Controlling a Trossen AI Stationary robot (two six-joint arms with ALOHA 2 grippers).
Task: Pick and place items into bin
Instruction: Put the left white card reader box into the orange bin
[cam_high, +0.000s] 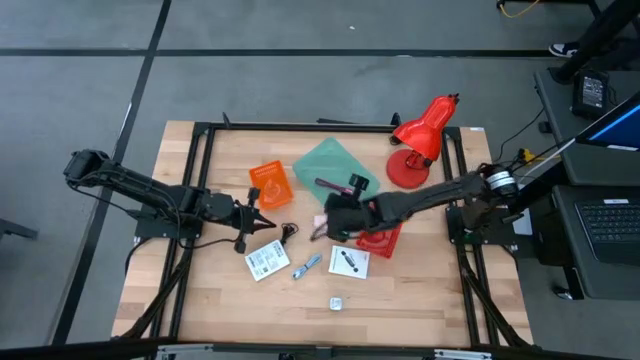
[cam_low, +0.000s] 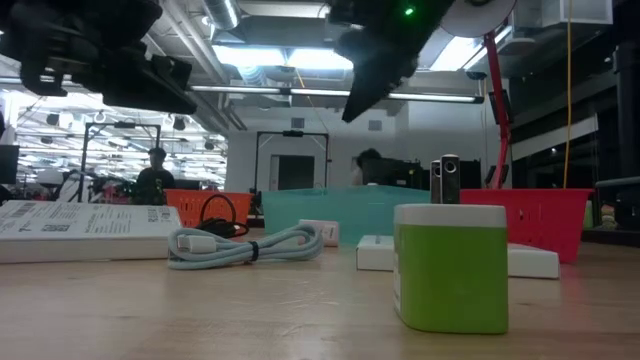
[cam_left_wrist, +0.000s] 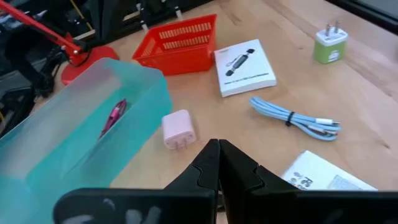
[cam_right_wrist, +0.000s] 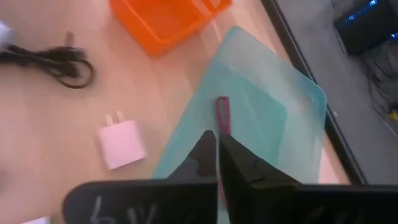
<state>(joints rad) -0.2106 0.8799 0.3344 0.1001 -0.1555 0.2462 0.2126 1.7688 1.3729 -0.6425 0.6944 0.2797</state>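
Room is widest along the table (cam_high: 200, 310) front, 5 to 7 o'clock in the high view, where only a green plug (cam_high: 337, 302) sits on bare wood. The middle is crowded: teal bin (cam_high: 330, 165) just past centre, orange bin (cam_high: 270, 184) at its 9 o'clock, red basket (cam_high: 382, 240) at its 5 o'clock, lamp (cam_high: 420, 140) toward 2 o'clock near the back edge.

Right gripper (cam_high: 330, 218) hangs at the teal bin's near rim, fingers together and holding nothing; a pink plug (cam_right_wrist: 122, 144) lies on the wood just beside that rim. Left gripper (cam_high: 262, 222) is below the orange bin, fingers together, empty, with the black cable (cam_high: 287, 233) at its 3 o'clock.

Inside the teal bin lies a maroon cable (cam_right_wrist: 222, 113), thin and straight. In front, between the grippers and the green plug, lie a white box (cam_high: 266, 261), a pale blue cable (cam_high: 306, 266) tied in a bundle, and another white box (cam_high: 349, 262)
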